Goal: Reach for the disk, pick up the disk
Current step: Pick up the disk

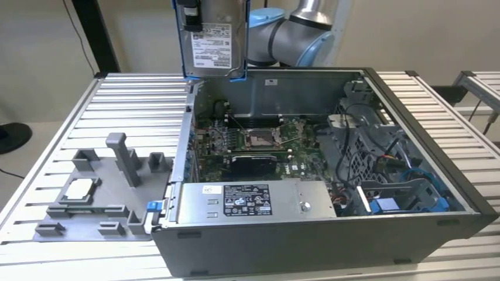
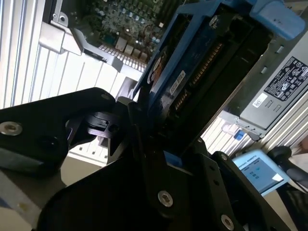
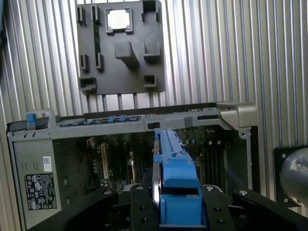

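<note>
A table (image 1: 133, 105) of ribbed aluminium slats fills the scene, with a plain beige wall (image 1: 47, 35) behind it and a second slatted surface (image 1: 478, 88) at the exterior view's right, cut off by the picture edge.

Nearest the exterior camera stands an open computer case (image 1: 312, 246), side panel off. Just inside its front wall lies a long grey metal box (image 1: 250, 202) with a black-and-white sticker. Beside the case, on the exterior view's left, a grey moulded tray (image 1: 102, 205) rests flat on the slats. It carries a small square silver chip (image 1: 78, 188) in one pocket and an upright post (image 1: 117, 158). Deeper in the case lies the green motherboard (image 1: 250, 140), and mostly black cables (image 1: 414, 175) crowd the end towards the exterior view's right.

Farthest back, the disk (image 1: 211, 44) is held upright in the air above the rear corner of the case, its white label facing the exterior camera and blue rails down its edges. In the first wrist view the gripper (image 3: 179, 192) is clamped on the disk (image 3: 171, 159), a black finger pressed to each side of the blue rail, with the case interior below. The grey arm (image 1: 297, 35) stands behind, its upper part cut off.

In the second wrist view the disk (image 2: 192, 72) appears edge-on, and the gripper's dark body hides its lower end. A pale lit screen (image 2: 260, 173) at the corner is too partial to make out.
</note>
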Robot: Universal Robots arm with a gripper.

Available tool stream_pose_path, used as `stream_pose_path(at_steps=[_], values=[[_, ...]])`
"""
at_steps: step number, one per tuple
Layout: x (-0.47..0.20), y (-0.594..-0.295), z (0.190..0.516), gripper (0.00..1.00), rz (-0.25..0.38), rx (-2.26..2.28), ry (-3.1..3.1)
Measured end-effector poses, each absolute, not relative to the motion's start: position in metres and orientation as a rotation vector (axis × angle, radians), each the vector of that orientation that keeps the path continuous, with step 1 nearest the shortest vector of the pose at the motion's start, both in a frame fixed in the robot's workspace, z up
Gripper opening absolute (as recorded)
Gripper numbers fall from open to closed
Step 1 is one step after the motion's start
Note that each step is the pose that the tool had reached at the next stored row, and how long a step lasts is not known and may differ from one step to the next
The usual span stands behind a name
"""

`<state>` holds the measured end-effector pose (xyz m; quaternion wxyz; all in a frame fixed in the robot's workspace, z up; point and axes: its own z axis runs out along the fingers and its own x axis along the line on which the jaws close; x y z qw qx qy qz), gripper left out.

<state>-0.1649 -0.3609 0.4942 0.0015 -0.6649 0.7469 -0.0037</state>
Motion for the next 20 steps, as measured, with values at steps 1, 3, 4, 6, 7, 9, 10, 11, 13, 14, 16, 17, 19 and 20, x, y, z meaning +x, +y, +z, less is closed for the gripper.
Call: stream_pose_path(at_steps=[1,3,4,6,7,9,10,11,13,14,16,17,19,20], values=[[-0.163,-0.361,0.494,0.00,-0.011,-2.087,2.344],[-0.159,-0.361,0.494,0.00,-0.011,-2.087,2.344],[-0.156,-0.361,0.494,0.00,-0.012,-2.087,2.344],[-0.152,-0.361,0.494,0.00,-0.011,-2.087,2.344],[-0.150,-0.361,0.494,0.00,-0.011,-2.087,2.344],[-0.145,-0.361,0.494,0.00,-0.012,-2.087,2.344],[-0.142,-0.361,0.494,0.00,-0.011,-2.087,2.344],[-0.140,-0.361,0.494,0.00,-0.011,-2.087,2.344],[-0.134,-0.361,0.494,0.00,-0.012,-2.087,2.344],[-0.132,-0.361,0.494,0.00,-0.011,-2.087,2.344],[-0.127,-0.361,0.494,0.00,-0.011,-2.087,2.344],[-0.125,-0.361,0.494,0.00,-0.011,-2.087,2.344],[-0.119,-0.361,0.494,0.00,-0.012,-2.087,2.344],[-0.116,-0.361,0.494,0.00,-0.012,-2.087,2.344]])
